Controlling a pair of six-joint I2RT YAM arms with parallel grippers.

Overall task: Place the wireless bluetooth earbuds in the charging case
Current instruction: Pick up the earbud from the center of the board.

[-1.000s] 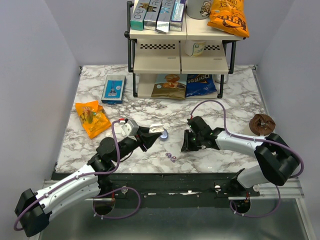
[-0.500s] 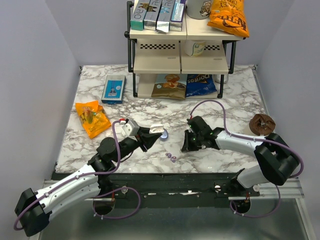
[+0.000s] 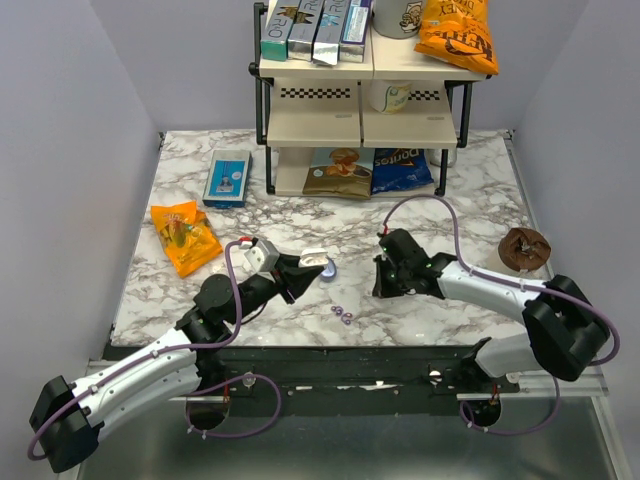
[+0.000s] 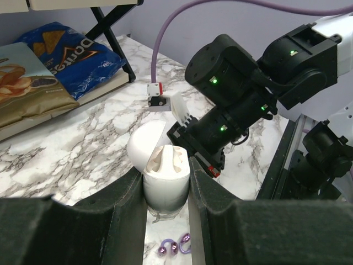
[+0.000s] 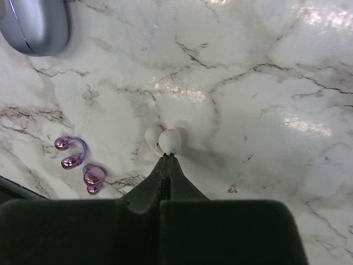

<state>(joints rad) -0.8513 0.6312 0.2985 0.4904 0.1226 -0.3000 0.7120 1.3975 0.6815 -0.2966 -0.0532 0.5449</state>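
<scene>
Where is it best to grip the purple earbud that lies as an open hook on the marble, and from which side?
Probably from straight above. The hooked earbud lies flat on the table, so no side offers much height to catch. Pinch across its two round ends, which look thicker than the thin arc that joins them.

Doritos bag (image 3: 403,170) lies on the rack's (image 3: 312,125) bottom shelf.

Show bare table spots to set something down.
Free: right rear tabletop between shelf rack and brown round item; near-left corner, in front of orange snack bag. Crowded: centre front, where left pincer, right pincer, white case, lavender case and purple earbuds bunch.
</scene>
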